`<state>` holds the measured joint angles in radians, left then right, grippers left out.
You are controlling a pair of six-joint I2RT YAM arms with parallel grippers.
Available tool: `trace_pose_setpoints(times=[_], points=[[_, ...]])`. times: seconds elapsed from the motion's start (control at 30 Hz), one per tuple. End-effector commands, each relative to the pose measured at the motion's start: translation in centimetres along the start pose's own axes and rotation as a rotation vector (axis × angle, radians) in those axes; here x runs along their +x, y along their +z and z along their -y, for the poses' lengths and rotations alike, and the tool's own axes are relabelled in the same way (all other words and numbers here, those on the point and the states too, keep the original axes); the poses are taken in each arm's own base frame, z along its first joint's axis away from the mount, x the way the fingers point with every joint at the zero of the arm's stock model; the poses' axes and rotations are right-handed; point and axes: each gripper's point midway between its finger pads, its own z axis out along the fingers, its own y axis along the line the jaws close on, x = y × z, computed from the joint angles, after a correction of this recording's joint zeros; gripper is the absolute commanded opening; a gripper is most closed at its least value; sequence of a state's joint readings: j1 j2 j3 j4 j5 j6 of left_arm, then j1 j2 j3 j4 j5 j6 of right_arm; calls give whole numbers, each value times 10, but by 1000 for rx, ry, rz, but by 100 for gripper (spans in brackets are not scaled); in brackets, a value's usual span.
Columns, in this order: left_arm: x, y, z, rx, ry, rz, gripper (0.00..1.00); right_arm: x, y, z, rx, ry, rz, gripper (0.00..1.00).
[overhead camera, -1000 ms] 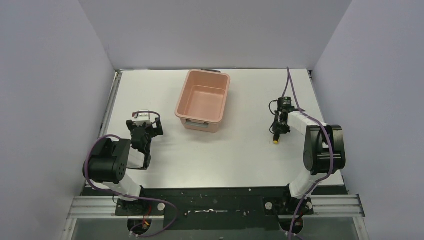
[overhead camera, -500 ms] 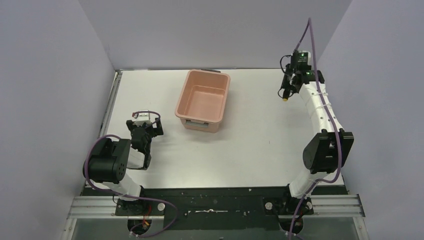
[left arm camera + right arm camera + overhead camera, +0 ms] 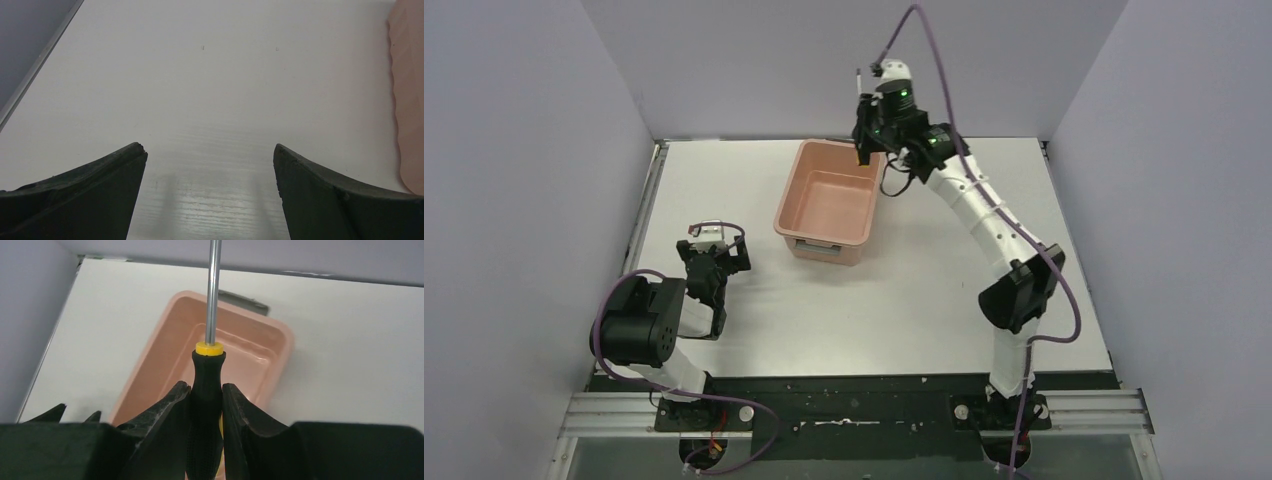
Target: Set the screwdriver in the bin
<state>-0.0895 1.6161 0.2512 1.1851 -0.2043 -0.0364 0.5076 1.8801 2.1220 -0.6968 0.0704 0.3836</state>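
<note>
Right hand point(image 3: 863, 135) is clamped on the screwdriver point(image 3: 861, 155). In the right wrist view its two dark fingers point(image 3: 170, 405) press on either side of the black handle, just below the yellow collar, and the bare metal shaft runs straight out ahead of them. The screwdriver point(image 3: 208, 372) is off the bench point(image 3: 924, 290) and carried in the air. From above, the outstretched arm holds it at the far right corner of the salmon-pink bin point(image 3: 829, 195). From the wrist, the open mouth of the bin point(image 3: 252, 357) shows beneath and beyond the handle.

Picking up and carrying across look done, to my eye. The bin shows nothing but its own floor, so the drop itself is not yet made. What seems left is to bring the tool squarely over the opening, perhaps lower it a little, and part the fingers.

Left hand point(image 3: 712, 258) sits low near its own base, well apart from the bin's left side. Its fingers stand wide apart with nothing between them, only bare bench below and a strip of the bin point(image 3: 411, 100) at the right edge of its view.
</note>
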Motion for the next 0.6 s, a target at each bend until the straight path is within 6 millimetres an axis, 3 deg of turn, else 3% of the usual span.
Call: trace_pose_setpoints(times=[0.0,0.13,0.23,0.43,0.57], points=[[-9,1,0,10,6,33,97,4,27,-58,-67,-10,36,0],[-9,1,1,10,5,33,97,50,59,-76,-45,-49,-35,0],[-9,1,1,10,4,34,97,102,82,-78,-20,-83,-129,0],[-9,1,1,10,4,34,97,199,114,-64,51,-128,-312,0],[-9,1,0,10,5,33,97,232,125,-56,81,-136,-366,0]])
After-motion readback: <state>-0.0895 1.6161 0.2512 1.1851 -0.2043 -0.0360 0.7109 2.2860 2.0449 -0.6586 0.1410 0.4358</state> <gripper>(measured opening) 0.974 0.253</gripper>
